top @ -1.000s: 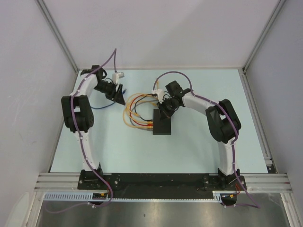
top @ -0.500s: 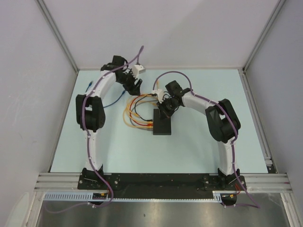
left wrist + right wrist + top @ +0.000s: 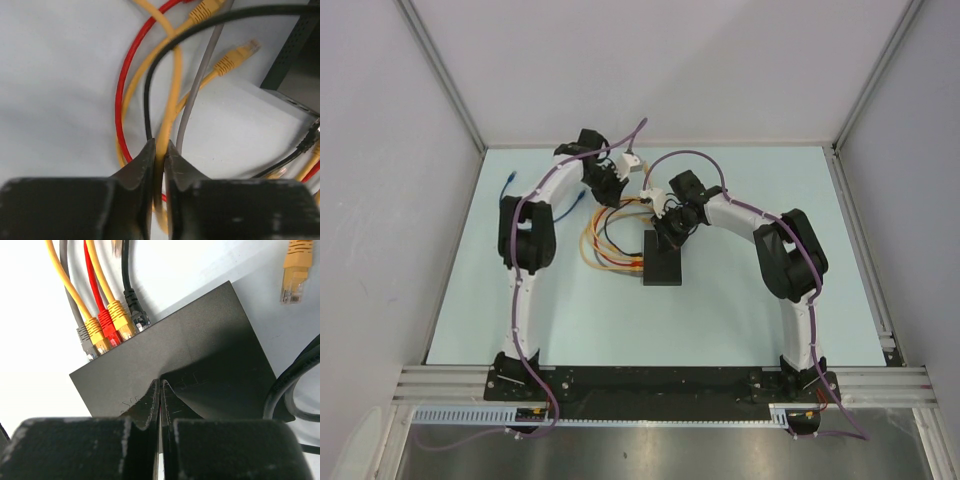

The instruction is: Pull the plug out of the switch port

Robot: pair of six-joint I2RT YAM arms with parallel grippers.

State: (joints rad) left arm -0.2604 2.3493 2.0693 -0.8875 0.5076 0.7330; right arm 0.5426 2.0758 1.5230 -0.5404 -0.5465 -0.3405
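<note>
The switch (image 3: pixel 200 345) is a flat black box in mid-table (image 3: pixel 662 265). Several plugs sit in the ports on its long edge: grey, yellow (image 3: pixel 97 332), red (image 3: pixel 110 324), yellow and black (image 3: pixel 136 310). My right gripper (image 3: pixel 161 384) is shut with nothing between its jaws, its tips pressed on the switch's top (image 3: pixel 670 232). My left gripper (image 3: pixel 161 146) is shut on a yellow cable (image 3: pixel 172 90) in the cable loops left of the switch (image 3: pixel 608 190). I cannot tell which plug that cable leads to.
Red (image 3: pixel 125 75), black (image 3: pixel 150 80) and grey (image 3: pixel 202 75) cables loop around the held one. Loose yellow plugs lie nearby (image 3: pixel 240 52) (image 3: pixel 295 265). A blue cable (image 3: pixel 510 185) lies at the far left. Walls stand on three sides.
My left arm has swung right to the cable loops, and its jaws have closed on the yellow cable. The right arm and switch have not moved.
</note>
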